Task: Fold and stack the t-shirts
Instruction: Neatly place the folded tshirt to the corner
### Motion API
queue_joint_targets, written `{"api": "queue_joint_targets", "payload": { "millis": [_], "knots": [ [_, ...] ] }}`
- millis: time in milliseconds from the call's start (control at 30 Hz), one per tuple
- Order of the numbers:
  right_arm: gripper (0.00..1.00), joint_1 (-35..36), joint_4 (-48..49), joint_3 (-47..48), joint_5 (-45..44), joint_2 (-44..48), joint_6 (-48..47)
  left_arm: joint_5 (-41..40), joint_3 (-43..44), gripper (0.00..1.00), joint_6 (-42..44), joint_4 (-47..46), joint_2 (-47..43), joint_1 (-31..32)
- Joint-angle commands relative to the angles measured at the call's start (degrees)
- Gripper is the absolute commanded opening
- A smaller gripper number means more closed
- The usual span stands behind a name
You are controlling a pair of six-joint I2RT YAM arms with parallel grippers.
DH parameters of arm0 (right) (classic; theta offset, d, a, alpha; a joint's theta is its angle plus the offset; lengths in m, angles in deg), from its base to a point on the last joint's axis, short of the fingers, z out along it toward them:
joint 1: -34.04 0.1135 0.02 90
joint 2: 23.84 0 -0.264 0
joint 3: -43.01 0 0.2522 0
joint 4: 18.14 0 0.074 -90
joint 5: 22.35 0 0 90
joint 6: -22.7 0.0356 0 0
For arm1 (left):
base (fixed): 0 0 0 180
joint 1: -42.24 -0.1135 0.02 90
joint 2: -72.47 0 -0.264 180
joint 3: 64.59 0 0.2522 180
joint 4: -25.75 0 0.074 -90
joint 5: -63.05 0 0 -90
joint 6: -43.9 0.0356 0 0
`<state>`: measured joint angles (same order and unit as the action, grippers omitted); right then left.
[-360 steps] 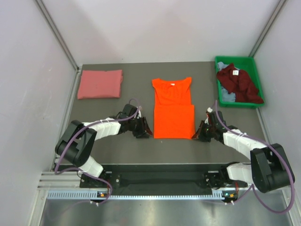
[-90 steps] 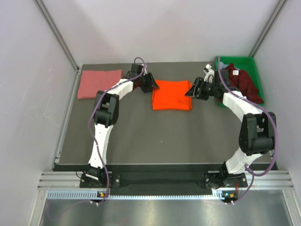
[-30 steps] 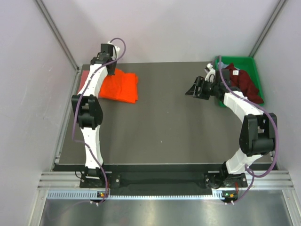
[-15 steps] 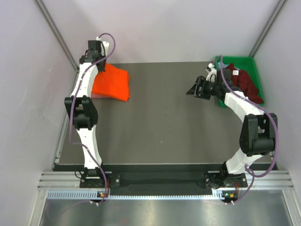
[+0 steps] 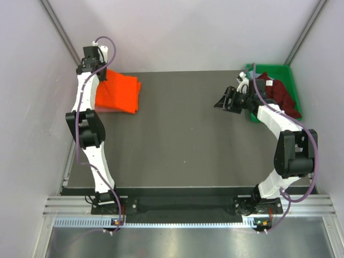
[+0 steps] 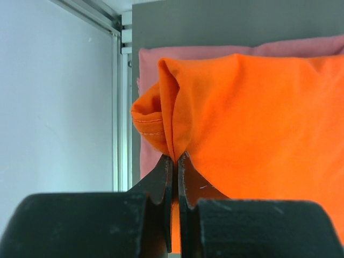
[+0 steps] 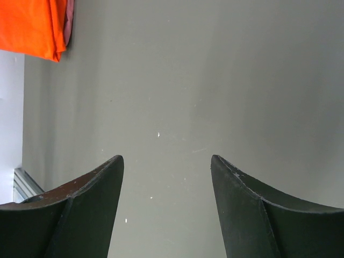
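Note:
The folded bright orange t-shirt [image 5: 119, 94] lies at the table's back left, over the salmon pink t-shirt [image 6: 150, 59], of which only the edges show. My left gripper [image 6: 176, 157] is shut on a bunched fold at the orange shirt's left end, right by the left wall [image 5: 98, 75]. The right gripper [image 5: 220, 103] hovers open over bare table near the back right, nothing between its fingers [image 7: 166, 161]. A dark maroon t-shirt [image 5: 277, 94] lies crumpled in the green bin [image 5: 271, 69], with a pale blue-grey one [image 5: 260, 110] under it.
The grey side wall and its metal rail [image 6: 121, 107] stand close to the left of the left gripper. The green bin sits in the back right corner, just right of the right gripper. In the right wrist view the orange shirt [image 7: 29, 27] shows far off.
The left arm has carried the orange shirt further left, over the pink one. The right arm has moved up and toward the back and opened its jaws.

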<state>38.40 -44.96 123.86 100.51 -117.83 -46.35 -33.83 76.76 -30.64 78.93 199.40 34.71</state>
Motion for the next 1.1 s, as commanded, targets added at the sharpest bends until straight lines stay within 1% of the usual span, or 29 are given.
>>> {"api": "queue_joint_targets", "payload": {
  "millis": [0,233,400,433,467,500,533,567,600,633,700,733,800,867,933,967,1000,1067],
  "knots": [
    [0.67,-1.2,2.16,0.85,-0.34,1.36,-1.44,-0.86,3.45,0.0,1.5,-6.19,1.29,-1.25],
    [0.67,-1.46,2.34,0.85,-0.78,1.18,-1.61,-2.35,4.95,0.0,1.15,-9.79,5.69,-2.23],
    [0.68,-1.64,1.99,1.02,-1.31,1.45,-1.97,-5.94,4.77,0.0,2.29,-12.25,9.12,-2.23],
    [0.68,-1.72,1.9,1.03,-1.48,1.45,-2.05,-6.83,4.77,0.02,2.46,-13.57,9.56,-2.23],
    [0.68,-1.72,1.9,1.03,-1.57,1.45,-2.14,-7.88,4.86,0.1,2.47,-14.36,10.34,-2.23],
    [0.68,-1.72,1.9,0.94,-1.66,1.27,-2.05,-11.46,4.95,0.16,2.38,-15.07,10.7,-2.23],
    [0.68,-1.72,1.9,1.11,-1.75,1.18,-2.14,-13.06,5.12,0.24,1.86,-16.47,10.96,-2.23],
    [0.68,-1.72,1.72,1.2,-2.1,1.01,-2.14,-14.99,5.21,0.33,0.02,-16.74,10.97,-2.23],
    [0.68,-1.72,1.55,1.38,-2.19,0.75,-2.23,-16.23,5.39,0.49,-1.3,-16.83,10.71,-2.14],
    [0.68,-1.72,1.28,1.72,-2.19,0.66,-2.32,-16.59,5.48,0.53,-2.62,-16.05,10.35,-2.14],
    [0.69,-1.72,0.67,2.08,-2.45,0.48,-2.49,-14.67,4.69,0.57,-7.45,-14.64,8.07,-1.79],
    [0.69,-1.81,0.49,2.25,-2.54,0.48,-2.49,-11.09,4.08,0.59,-9.21,-13.24,7.11,-1.53],
    [0.69,-1.72,0.49,1.99,-2.8,0.83,-2.49,-7.47,0.76,0.59,-12.99,-12.53,3.86,-0.83],
    [0.7,-1.72,0.32,1.9,-2.8,1.27,-2.67,-0.37,-2.33,0.59,-15.36,-12.7,0.53,-0.29],
    [0.7,-1.72,0.31,1.64,-2.63,1.53,-2.49,6.58,-7.16,0.59,-20.01,-14.09,-1.85,0.06],
    [0.71,-1.64,0.23,1.55,-2.54,1.53,-2.49,13.83,-8.75,0.59,-21.08,-15.06,-2.39,0.15],
    [0.71,-1.64,0.49,1.47,-2.45,1.62,-2.49,16.17,-11.11,0.59,-22.22,-15.86,-2.57,0.58],
    [0.71,-1.64,0.4,1.38,-2.19,1.8,-2.32,22.31,-12.8,0.59,-24.68,-18.58,-2.4,0.85]
  ]
}}
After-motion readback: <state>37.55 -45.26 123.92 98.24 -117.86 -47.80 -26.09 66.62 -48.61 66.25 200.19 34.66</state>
